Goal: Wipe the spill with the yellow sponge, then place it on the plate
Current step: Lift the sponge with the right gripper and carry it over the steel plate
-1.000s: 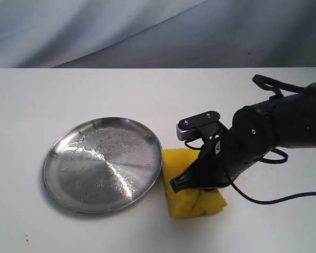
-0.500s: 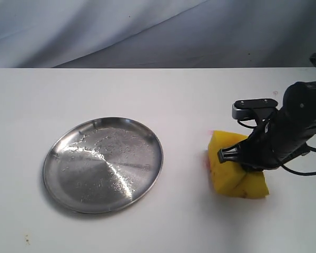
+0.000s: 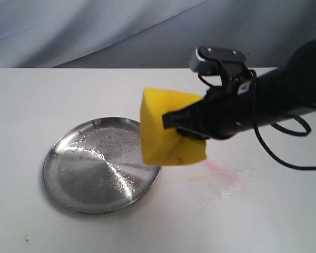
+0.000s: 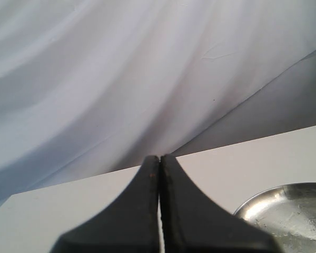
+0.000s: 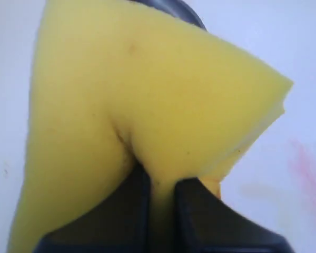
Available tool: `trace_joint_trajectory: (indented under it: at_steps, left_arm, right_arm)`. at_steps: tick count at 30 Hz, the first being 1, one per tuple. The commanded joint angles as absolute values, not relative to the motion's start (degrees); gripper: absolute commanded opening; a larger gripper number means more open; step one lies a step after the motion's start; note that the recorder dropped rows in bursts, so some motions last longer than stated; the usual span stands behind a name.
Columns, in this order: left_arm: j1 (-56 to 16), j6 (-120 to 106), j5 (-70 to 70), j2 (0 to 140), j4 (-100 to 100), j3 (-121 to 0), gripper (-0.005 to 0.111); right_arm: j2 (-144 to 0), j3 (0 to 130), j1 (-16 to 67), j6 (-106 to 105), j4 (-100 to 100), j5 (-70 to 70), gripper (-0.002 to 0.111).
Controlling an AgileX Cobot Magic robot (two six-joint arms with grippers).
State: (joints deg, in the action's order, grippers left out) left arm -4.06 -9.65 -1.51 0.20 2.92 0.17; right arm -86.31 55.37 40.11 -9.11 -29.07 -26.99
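Sponge (image 3: 155, 138): held in the air, by the plate's (image 3: 79, 176) 3 o'clock rim.
Right gripper (image 3: 167, 119): your nearer arm; jaws pinch the sponge mid-block.
Left gripper (image 4: 159, 164): jaws closed, empty.
Drop bearing: plate centre lies toward 8 o'clock from the sponge; spill (image 3: 221, 173) at 4 o'clock.

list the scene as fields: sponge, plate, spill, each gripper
yellow sponge: held in the air, creased, by the plate's right rim, not on it
plate: flat on the table, no sponge on it
spill: faint pink and pale smear on the table, right of the plate
right gripper: jaws shut on the yellow sponge
left gripper: jaws shut, holding nothing
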Motion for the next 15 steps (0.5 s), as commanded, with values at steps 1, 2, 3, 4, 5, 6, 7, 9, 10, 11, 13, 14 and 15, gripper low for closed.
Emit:
trace_joint_trajectory:
  at_steps: [1, 2, 3, 4, 5, 6, 7, 9, 10, 11, 13, 14, 15]
  left_arm:
    - [-4.0, -9.2, -1.3, 0.0, 2.4, 0.0, 0.000]
    - [-4.0, -9.2, -1.3, 0.0, 2.4, 0.0, 0.000]
    - [-4.0, -9.2, -1.3, 0.0, 2.4, 0.0, 0.000]
    - [-4.0, -9.2, -1.3, 0.0, 2.4, 0.0, 0.000]
    - [-4.0, -9.2, -1.3, 0.0, 2.4, 0.0, 0.000]
    - [-4.0, -9.2, -1.3, 0.0, 2.4, 0.0, 0.000]
    - [-4.0, -9.2, -1.3, 0.0, 2.4, 0.0, 0.000]
    - [-4.0, -9.2, -1.3, 0.0, 2.4, 0.0, 0.000]
    - [-4.0, -9.2, -1.3, 0.0, 2.4, 0.0, 0.000]
    - [-4.0, -9.2, -1.3, 0.0, 2.4, 0.0, 0.000]
    - [-4.0, -9.2, -1.3, 0.0, 2.4, 0.0, 0.000]
    - [-4.0, -9.2, -1.3, 0.0, 2.4, 0.0, 0.000]
    - [-4.0, -9.2, -1.3, 0.0, 2.4, 0.0, 0.000]
  right_arm:
    - [-90.1, 64.7, 42.8, -9.0, -30.2, -26.4, 0.000]
    - [-91.5, 66.3, 42.9, -9.0, -30.2, -26.7, 0.000]
    - [-93.3, 68.5, 43.4, -9.0, -30.3, -26.8, 0.000]
    - [-95.4, 70.6, 43.6, -9.0, -30.3, -27.4, 0.000]
    - [-97.6, 72.8, 44.1, -9.0, -30.2, -27.8, 0.000]
    - [-99.4, 74.4, 44.2, -9.0, -30.3, -28.3, 0.000]
    - [-102.1, 76.8, 44.7, -9.0, -30.5, -28.8, 0.000]
    - [-106.1, 79.9, 45.3, -9.0, -30.6, -30.0, 0.000]
    - [-108.2, 81.3, 45.5, -9.0, -30.5, -30.8, 0.000]
    - [-109.8, 82.2, 45.6, -9.0, -30.5, -31.3, 0.000]
    - [-113.4, 84.0, 45.6, -9.0, -30.5, -32.7, 0.000]
    - [-114.9, 84.5, 45.6, -9.0, -30.5, -33.1, 0.000]
    - [-116.3, 84.8, 45.6, -9.0, -30.5, -33.5, 0.001]
